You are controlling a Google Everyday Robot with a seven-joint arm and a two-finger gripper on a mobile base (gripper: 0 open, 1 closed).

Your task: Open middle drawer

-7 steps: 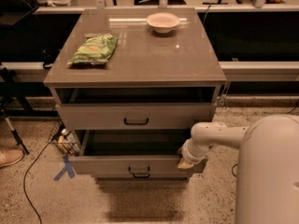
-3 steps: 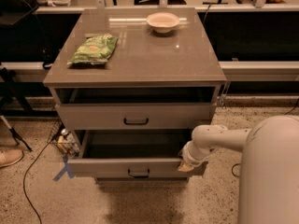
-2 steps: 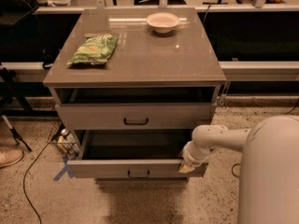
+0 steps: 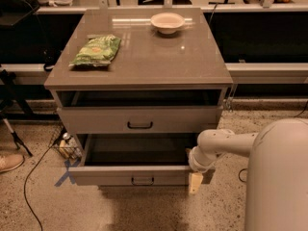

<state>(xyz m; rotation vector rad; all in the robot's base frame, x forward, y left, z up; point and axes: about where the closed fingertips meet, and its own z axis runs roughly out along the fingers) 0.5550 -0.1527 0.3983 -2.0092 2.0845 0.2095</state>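
The middle drawer is a grey-beige drawer with a small black bar handle. It stands pulled well out toward me, and its dark inside looks empty. My gripper is at the right end of the drawer's front, on the end of my white arm, which reaches in from the right. The drawer above it, with its own black handle, stands a little way out, with a dark gap above it. The lowest drawer is hidden under the open one.
On the cabinet top lie a green snack bag and a white bowl. My white body fills the right foreground. Bottles in a wire basket, a cable and blue floor tape are at the left.
The middle drawer has slid a little further out toward me, and my gripper has moved with its right end. The things on top have not moved.
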